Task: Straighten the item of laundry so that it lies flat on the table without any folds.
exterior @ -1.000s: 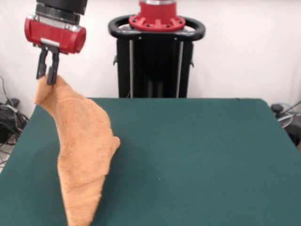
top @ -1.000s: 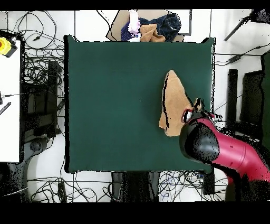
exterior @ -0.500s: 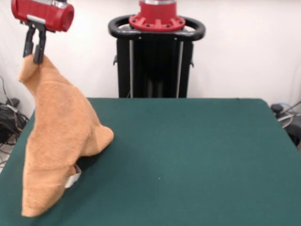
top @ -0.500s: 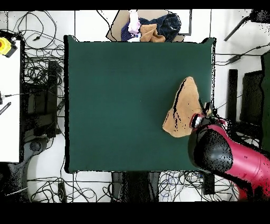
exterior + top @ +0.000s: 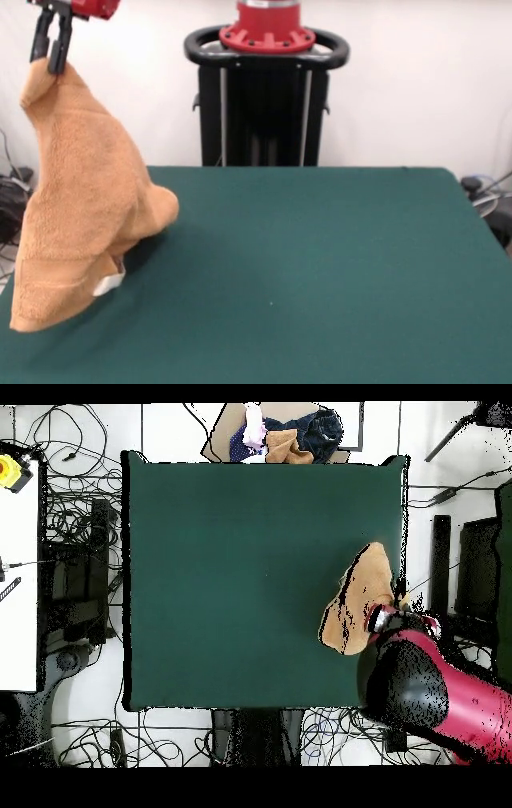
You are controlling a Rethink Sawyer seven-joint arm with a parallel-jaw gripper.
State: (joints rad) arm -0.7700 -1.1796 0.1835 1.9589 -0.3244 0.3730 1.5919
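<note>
The towel (image 5: 84,208) is clamped by one corner in the claw (image 5: 46,58) and hung up high, with its lower end hanging free above the table (image 5: 336,264), near its edge.

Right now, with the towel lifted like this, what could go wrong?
1. The gripper pinches only one corner of the towel, which hangs bunched; the cloth might slip out.
2. In the overhead view the towel hangs at the very edge of the table; released here, part of it could slide off.
3. The lower end hangs bunched above the table, so lowering straight down would likely leave folds.
</note>
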